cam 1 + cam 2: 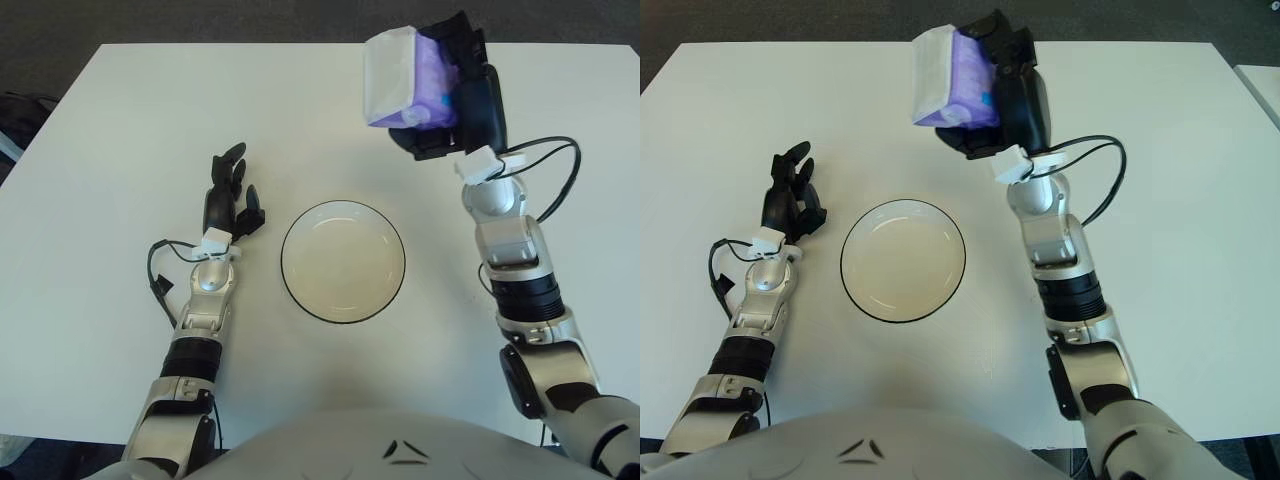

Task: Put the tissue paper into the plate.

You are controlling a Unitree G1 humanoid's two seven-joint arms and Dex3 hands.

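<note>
A white and purple pack of tissue paper [405,78] is gripped in my right hand [450,95], held up above the table, beyond and to the right of the plate; it also shows in the right eye view [952,78]. The plate [343,260] is a white round dish with a dark rim, empty, in the middle of the white table [120,120]. My left hand [230,195] shows to the left of the plate, fingers relaxed and holding nothing.
Black cables run along both forearms, one looping out right of the right wrist [560,180]. The table's far edge meets a dark floor [300,20].
</note>
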